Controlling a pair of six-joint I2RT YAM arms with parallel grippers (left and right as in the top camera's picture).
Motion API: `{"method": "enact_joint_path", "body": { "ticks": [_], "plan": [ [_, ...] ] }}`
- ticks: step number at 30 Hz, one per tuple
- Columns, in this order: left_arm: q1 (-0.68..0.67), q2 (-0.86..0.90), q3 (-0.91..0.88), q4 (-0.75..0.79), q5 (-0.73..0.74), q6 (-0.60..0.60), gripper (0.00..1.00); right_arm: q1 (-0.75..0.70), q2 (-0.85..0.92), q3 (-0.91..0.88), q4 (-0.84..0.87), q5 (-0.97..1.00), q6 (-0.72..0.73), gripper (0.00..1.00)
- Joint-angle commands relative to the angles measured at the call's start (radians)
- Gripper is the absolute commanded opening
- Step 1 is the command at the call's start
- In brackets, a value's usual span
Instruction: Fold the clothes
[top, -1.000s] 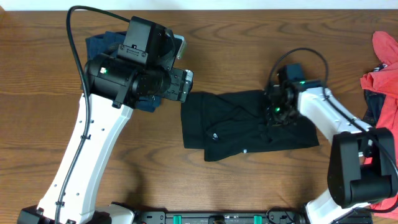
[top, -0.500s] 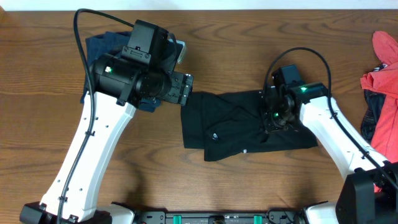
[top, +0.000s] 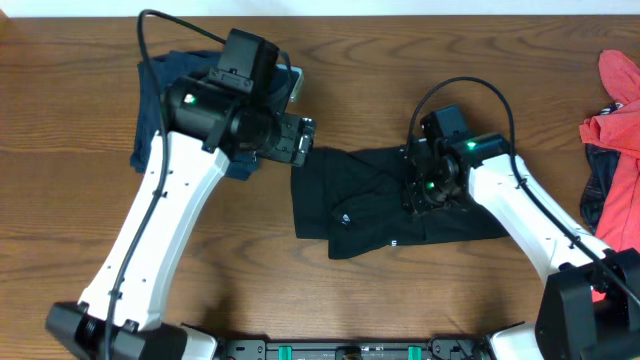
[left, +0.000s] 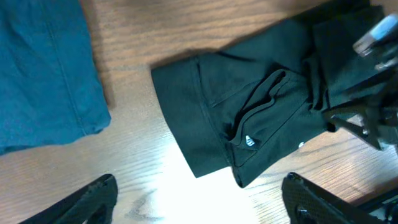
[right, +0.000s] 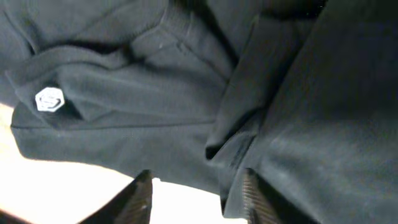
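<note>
- Overhead: the black garment (top: 350, 205) lies in the middle of the table (top: 60, 150), flat but creased. Its long axis runs left to right across the frame, and its small white logo (top: 344, 218) sits toward the left end.
- Navy shorts (top: 158, 90) lie at upper left, partly under the left arm. Coral-red pieces (top: 615, 110) sit at the far right edge, well apart from the black one.
- The left gripper (top: 303, 141) hangs well above the garment's upper-left corner, and the right gripper (top: 420, 190) is low over its right half.
- Left wrist: the left gripper (left: 202, 200) has its fingers wide apart with nothing between them. The black garment (left: 205, 106) fills the upper right of the frame, with its stitched end edge pointing to lower left and bunched folds near the logo (left: 249, 141).
- Right wrist: the right gripper (right: 194, 196) has its jaws apart and clamps nothing. The black garment (right: 124, 87) lies layered beneath it, its logo (right: 48, 99) at left.
- Judgement: a fold is being laid, so the right arm should lift straight up to avoid dragging the layers.
- The left gripper should take the end edge at a corner, through every layer, and carry it along the long axis.
</note>
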Motion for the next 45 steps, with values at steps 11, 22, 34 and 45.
{"method": "enact_joint_path", "body": {
  "ticks": [11, 22, 34, 45],
  "plan": [
    [0.005, 0.307, -0.189, 0.171, 0.284, -0.030, 0.99, -0.395, -0.146, 0.147, 0.014, -0.068, 0.086, 0.63],
    [-0.011, 0.541, -0.226, 0.195, 0.442, 0.044, 0.99, -0.473, -0.152, 0.147, -0.012, -0.069, 0.063, 0.64],
    [-0.133, 0.578, -0.267, 0.281, 0.471, 0.069, 0.73, -0.473, -0.152, 0.147, -0.010, -0.069, 0.063, 0.64],
    [-0.129, 0.574, -0.267, 0.256, 0.467, 0.069, 0.32, -0.473, -0.152, 0.147, -0.013, -0.069, 0.063, 0.64]
  ]
}}
